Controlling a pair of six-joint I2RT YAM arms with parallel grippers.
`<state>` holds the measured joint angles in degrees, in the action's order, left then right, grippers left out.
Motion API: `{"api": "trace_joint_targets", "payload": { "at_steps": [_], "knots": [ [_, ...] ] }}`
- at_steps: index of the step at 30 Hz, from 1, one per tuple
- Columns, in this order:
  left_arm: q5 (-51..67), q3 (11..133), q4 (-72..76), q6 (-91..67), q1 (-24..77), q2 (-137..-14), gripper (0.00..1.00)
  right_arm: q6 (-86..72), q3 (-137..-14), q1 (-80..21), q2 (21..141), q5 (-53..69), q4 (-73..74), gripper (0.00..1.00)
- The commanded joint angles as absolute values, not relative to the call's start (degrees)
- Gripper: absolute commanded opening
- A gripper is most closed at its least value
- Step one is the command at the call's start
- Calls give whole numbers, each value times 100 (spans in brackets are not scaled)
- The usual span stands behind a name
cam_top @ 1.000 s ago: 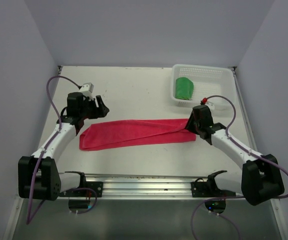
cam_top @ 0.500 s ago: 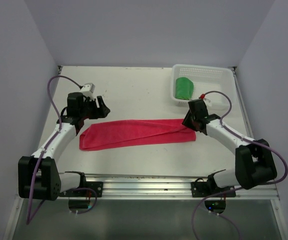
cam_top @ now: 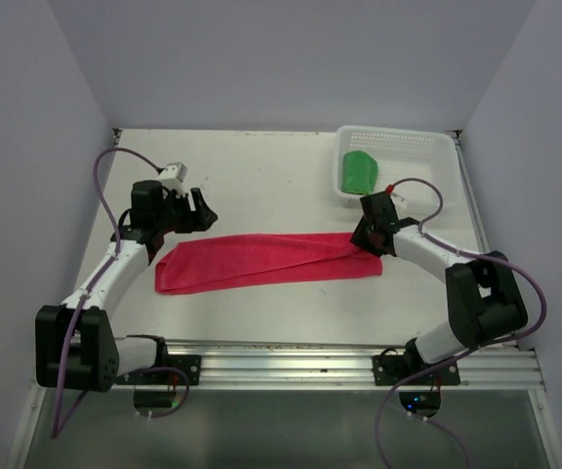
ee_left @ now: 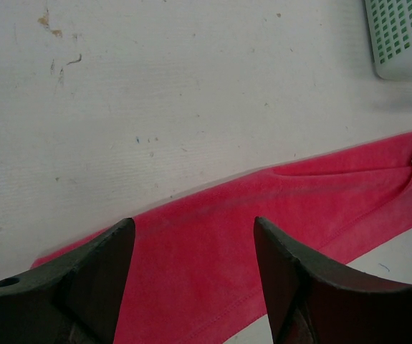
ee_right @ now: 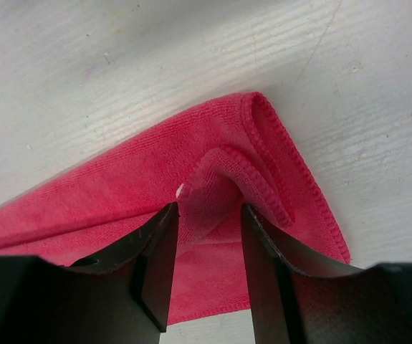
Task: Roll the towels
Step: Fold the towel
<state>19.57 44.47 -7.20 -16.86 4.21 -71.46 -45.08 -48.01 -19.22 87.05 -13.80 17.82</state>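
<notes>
Shows pink-red towel flat, just in front of basket, green towel inside it; right gripper open around a fold at the end nearest basket, left gripper gaping over the end farthest. Risks catching one layer, skewing the roll.

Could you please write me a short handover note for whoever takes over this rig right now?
Left gripper: jaws open, empty, near the red towel's left end.
Right gripper: jaws around a raised fold at that towel's right end; they don't clamp it yet.
Red towel: a long flat strip across the table, not rolled.
Green towel: a compact bundle in the basket, seemingly rolled already.
Left to do: roll the red towel.
</notes>
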Motion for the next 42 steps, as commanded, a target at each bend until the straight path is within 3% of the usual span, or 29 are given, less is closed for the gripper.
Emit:
{"api": "trace_joint_targets", "payload": {
  "at_steps": [1, 13, 21, 26, 42],
  "knots": [
    [2144, 4544, -536, -1591, 448, -7137, 71, -4641, -5089, -1969, 8736, -1468, 1573, 44],
    [2224, 4544, -519, -1600, 448, -7233, 72, -4588, -5054, -2039, 9035, -1266, 1468, 27],
    [2224, 4553, -545, -1591, 448, -7207, 72, -4483, -4983, -2039, 8816, -1230, 1520, 5],
    [2180, 4544, -562, -1573, 457, -7181, 72, -4316, -4992, -2039, 8378, -1266, 1652, 0],
    [2101, 4509, -606, -1538, 448, -7014, 72, -3727, -4343, -2083, 7190, -615, 1916, 0]
  ]
}}
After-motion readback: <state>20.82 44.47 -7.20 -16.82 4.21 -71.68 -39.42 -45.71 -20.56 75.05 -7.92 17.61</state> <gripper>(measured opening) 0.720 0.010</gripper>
